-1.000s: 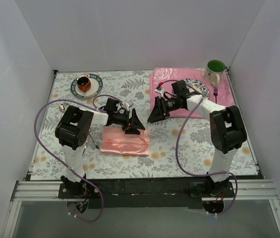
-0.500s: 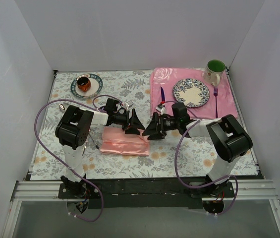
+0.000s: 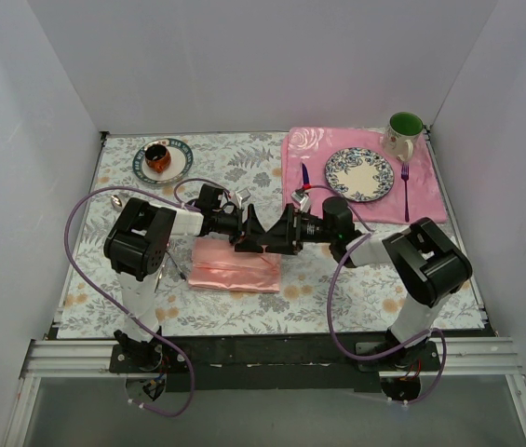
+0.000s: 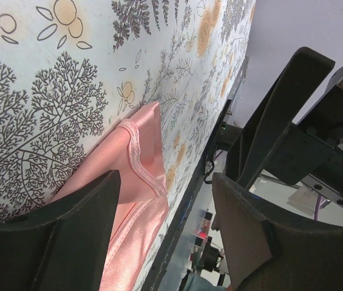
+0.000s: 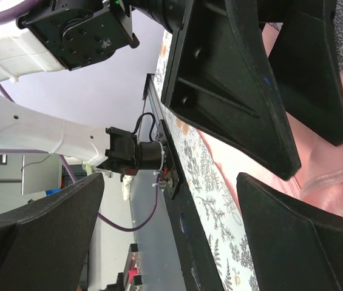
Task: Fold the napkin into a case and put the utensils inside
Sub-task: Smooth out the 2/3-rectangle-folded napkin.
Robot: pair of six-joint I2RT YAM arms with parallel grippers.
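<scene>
- Left gripper (image 4: 164, 182): jaws apart and clamped on nothing. They hang low over the right-hand end of the napkin (image 3: 236, 267), one finger over the cloth and the other clear of it on the side toward the right arm.
- Right gripper (image 5: 171, 182): jaws spread as wide as they go, empty. It faces the left one nearly nose to nose above the same end of the cloth.
- The napkin lies folded into a flat oblong on the tablecloth (image 3: 337, 270), in front of the left arm and well apart from the pink placemat (image 3: 311, 149).
- I cannot make out the silver utensils for certain, and none sits in the cloth.
- Step in hand, as I read it: working the open end of the fold, either to lift a layer or to turn it over into a case.
- To do it well: take the hemmed edge only, a single layer, and pinch squarely on the stitching, where there is some body.
- One arm should hold the stack down while the other pulls.
- The four fingers are crowded together, so the approach should be slow and offset.
- Cloth: salmon-pink with a satin sheen, soft and likely slippery. It has a raised stitched hem and a rounded corner.
- Tablecloth: flat, matte print of grey leaves and orange blooms.
- Fingers: black, hard, broad wedges.
</scene>
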